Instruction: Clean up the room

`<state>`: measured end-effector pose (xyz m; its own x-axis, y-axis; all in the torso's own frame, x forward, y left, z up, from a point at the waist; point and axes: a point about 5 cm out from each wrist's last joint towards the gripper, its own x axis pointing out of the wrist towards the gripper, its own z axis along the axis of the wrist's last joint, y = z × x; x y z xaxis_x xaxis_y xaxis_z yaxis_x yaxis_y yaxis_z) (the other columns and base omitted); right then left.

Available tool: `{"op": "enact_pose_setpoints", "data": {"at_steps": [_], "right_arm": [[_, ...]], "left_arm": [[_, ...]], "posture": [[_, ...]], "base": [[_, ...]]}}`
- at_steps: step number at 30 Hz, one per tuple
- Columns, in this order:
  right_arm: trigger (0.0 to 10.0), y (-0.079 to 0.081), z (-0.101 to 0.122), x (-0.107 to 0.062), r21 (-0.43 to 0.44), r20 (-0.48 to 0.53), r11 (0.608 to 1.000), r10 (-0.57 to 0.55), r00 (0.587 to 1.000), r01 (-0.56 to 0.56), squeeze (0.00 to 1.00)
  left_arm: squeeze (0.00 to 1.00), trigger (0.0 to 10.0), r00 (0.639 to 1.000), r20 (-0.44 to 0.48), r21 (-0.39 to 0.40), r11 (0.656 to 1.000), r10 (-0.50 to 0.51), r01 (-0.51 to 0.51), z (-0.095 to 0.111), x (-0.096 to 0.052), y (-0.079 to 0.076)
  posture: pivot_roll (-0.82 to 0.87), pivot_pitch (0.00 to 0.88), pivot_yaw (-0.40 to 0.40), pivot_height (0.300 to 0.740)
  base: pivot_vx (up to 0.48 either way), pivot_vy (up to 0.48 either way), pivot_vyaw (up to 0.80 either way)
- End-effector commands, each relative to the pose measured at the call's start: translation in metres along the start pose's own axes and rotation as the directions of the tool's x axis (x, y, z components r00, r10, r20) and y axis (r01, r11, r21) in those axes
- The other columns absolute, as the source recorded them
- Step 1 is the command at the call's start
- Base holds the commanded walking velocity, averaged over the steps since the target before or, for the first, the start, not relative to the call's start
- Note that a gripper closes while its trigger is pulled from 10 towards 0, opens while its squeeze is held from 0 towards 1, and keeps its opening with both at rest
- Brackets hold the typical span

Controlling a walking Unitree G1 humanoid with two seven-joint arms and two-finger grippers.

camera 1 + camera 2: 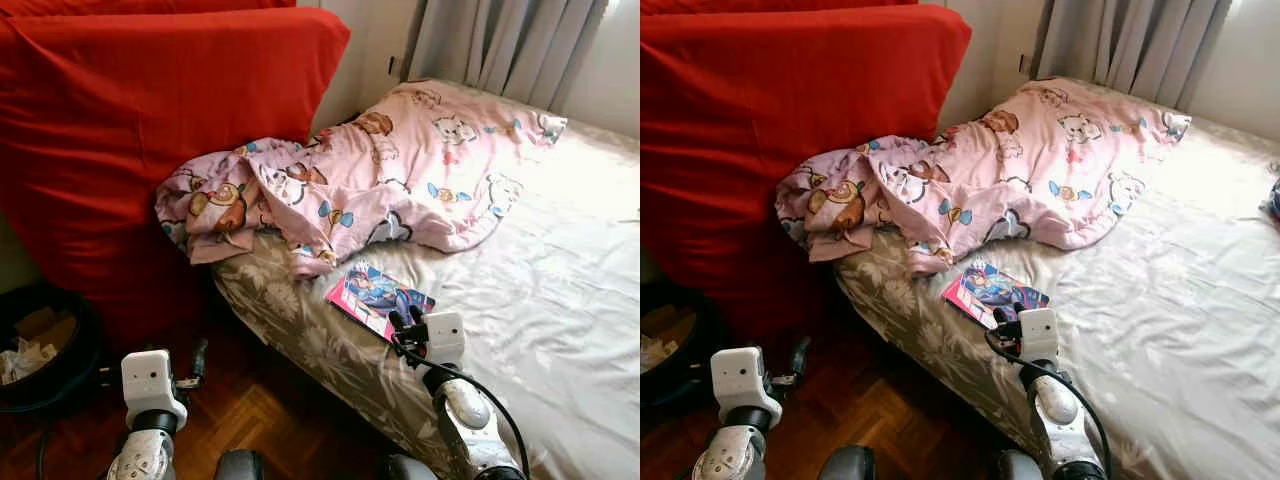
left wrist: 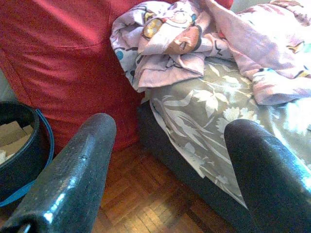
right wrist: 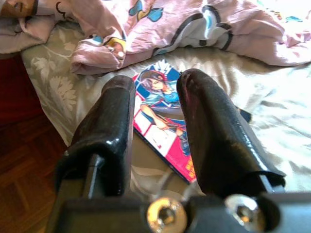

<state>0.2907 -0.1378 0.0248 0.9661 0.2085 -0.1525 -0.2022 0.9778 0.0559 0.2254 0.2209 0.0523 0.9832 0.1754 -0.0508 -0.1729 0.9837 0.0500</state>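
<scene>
Right hand [image 1: 404, 322] apart over comic book [image 1: 378, 296] | bed [image 1: 560, 300] | parquet floor [image 1: 250, 410]

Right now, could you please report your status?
Right gripper open over the comic book on the bed. Left gripper open, idle. Pink blanket nearby.

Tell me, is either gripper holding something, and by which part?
Nothing is held. The right gripper is open above the book; the left gripper is open over the floor.
</scene>
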Motion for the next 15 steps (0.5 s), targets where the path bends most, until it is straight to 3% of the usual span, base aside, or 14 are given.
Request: {"op": "enact_pose_setpoints", "data": {"at_steps": [1, 15], "right_arm": [[10.0, -0.0018, -0.0047, -0.0012, 0.003, -0.031, 1.000, -0.007, 1.000, 0.008, 0.00], [10.0, -0.0015, -0.0075, -0.0009, 0.007, -0.050, 1.000, -0.012, 0.999, 0.012, 0.00]], "left_arm": [[0.00, 10.0, 1.000, -0.002, -0.004, 1.000, -0.005, 0.005, 0.0013, -0.0005, -0.0017], [0.00, 10.0, 1.000, -0.002, -0.008, 1.000, -0.005, 0.005, 0.0011, -0.0023, -0.0022]], "posture": [[0.06, 0.091, -0.048, 0.613], [0.06, 0.103, -0.050, 0.613]], "base": [[0.315, 0.000, 0.00], [0.323, 0.000, 0.00]]}}
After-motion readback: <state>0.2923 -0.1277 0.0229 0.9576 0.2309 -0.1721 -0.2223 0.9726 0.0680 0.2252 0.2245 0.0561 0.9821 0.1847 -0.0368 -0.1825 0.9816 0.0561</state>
